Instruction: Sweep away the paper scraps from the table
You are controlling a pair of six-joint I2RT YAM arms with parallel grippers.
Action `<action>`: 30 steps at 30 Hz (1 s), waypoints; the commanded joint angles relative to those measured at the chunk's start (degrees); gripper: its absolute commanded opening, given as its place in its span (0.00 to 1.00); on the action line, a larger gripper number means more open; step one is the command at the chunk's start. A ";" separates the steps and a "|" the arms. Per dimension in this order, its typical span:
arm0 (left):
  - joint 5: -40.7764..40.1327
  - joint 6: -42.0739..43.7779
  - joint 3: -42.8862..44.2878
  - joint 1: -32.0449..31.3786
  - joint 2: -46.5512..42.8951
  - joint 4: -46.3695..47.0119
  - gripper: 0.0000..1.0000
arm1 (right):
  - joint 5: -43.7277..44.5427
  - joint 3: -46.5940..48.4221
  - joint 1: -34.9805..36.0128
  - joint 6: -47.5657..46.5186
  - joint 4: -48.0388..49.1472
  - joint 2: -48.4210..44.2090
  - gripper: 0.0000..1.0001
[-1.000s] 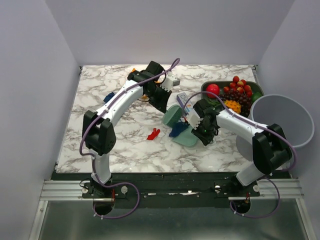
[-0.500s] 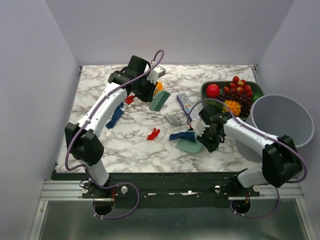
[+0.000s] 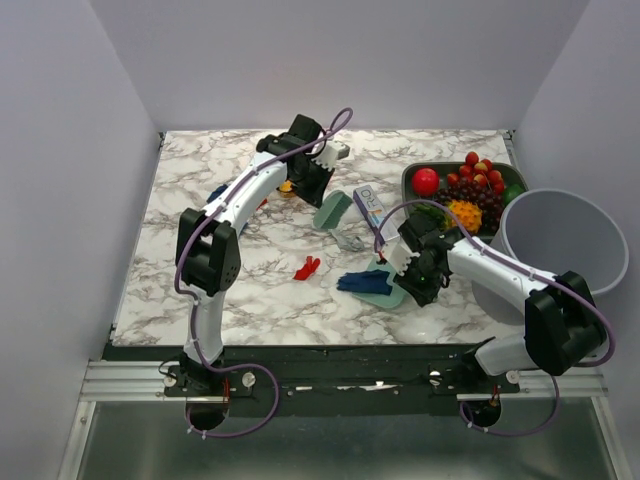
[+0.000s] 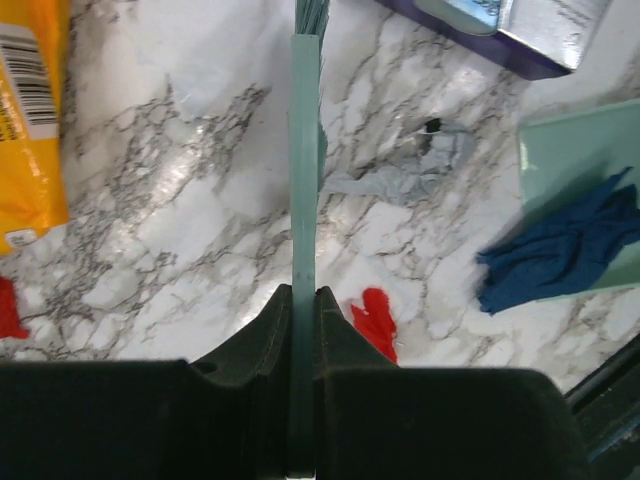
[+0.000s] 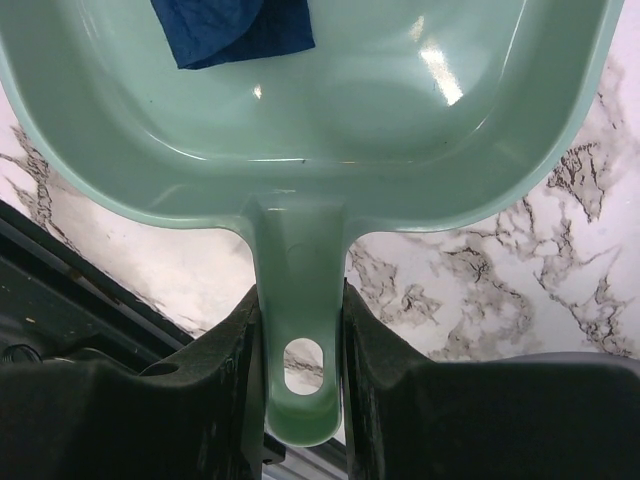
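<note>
One blue scrap (image 5: 235, 30) on dustpan (image 5: 330, 120), sweeping underway; left gripper (image 4: 303, 300) pinching brush (image 4: 304, 150), right gripper (image 5: 297, 330) pinching dustpan handle; next: brush grey scrap (image 4: 374, 322) in.

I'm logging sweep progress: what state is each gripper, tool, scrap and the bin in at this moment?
left gripper, shut on the brush handle
brush, held by its handle
right gripper, shut on the dustpan handle
dustpan, held by its handle
dark blue scrap, partly in the dustpan
red scrap, loose on the table, unswept
grey scrap, crumpled, loose on the table
bin, upright, open
</note>
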 commanded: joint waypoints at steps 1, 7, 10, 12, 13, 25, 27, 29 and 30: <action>9.96 -3.04 -2.11 -2.43 -2.06 -1.82 0.00 | 0.89 0.07 0.28 -0.35 0.88 0.99 0.01; 17.53 -6.65 -10.28 -4.72 -7.51 -1.64 0.00 | -0.95 2.96 0.28 1.15 1.06 3.62 0.01; 26.58 -7.87 -11.53 -4.72 -9.80 -1.47 0.00 | -1.75 4.11 0.28 1.59 1.06 4.85 0.00; 32.46 -6.92 -11.44 -4.72 -11.03 -1.47 0.00 | -1.84 5.34 0.28 1.67 1.06 5.91 0.01; 32.40 -6.74 -11.27 -4.64 -11.38 -1.64 0.00 | -1.84 5.78 0.19 1.59 1.06 6.26 0.01; 5.61 1.79 -12.23 0.46 -18.15 -4.36 0.00 | -2.89 4.04 0.28 -2.80 0.80 3.11 0.01; 2.26 1.97 -13.28 1.86 -20.33 -4.10 0.00 | -1.58 3.15 0.37 -5.79 0.45 2.57 0.01; 0.07 3.01 -15.13 2.31 -21.75 -4.19 0.00 | -0.09 1.40 0.28 -8.68 0.27 2.05 0.01; -0.82 4.24 -15.65 2.40 -22.89 -5.06 0.00 | 1.05 0.87 0.37 -9.57 0.36 1.87 0.01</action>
